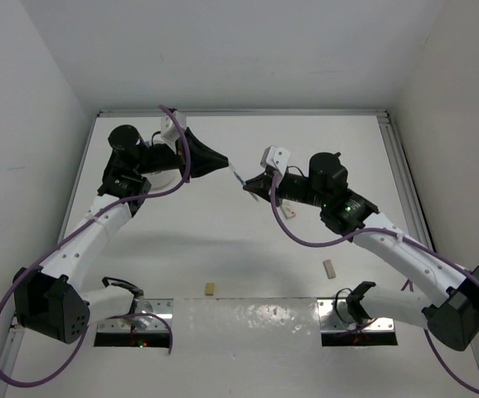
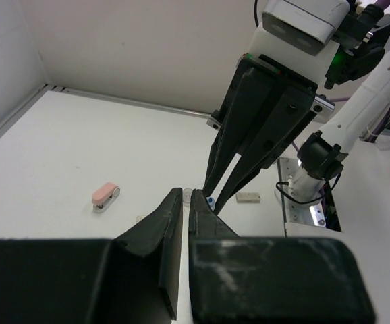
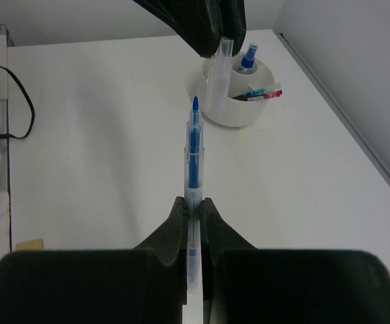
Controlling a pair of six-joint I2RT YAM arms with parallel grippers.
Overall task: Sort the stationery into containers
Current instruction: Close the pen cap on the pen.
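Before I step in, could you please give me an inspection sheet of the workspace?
Surface: white table.
Job's things: blue pen uncapped; white bowl holds red-and-blue pen and blue-capped bottle; pink stapler and two tan blocks lie loose.
Clutter: nothing seen.
Grippers: right gripper shut on the blue pen; left gripper shut on a clear cap.
Cables: purple cables, hanging in loose loops.
Surroundings: white walls on three sides.

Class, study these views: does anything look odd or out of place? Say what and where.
The blue pen in the right gripper is uncapped, its tip bare. A clear tube, likely its cap, hangs apart from it in the left gripper, by the bowl.
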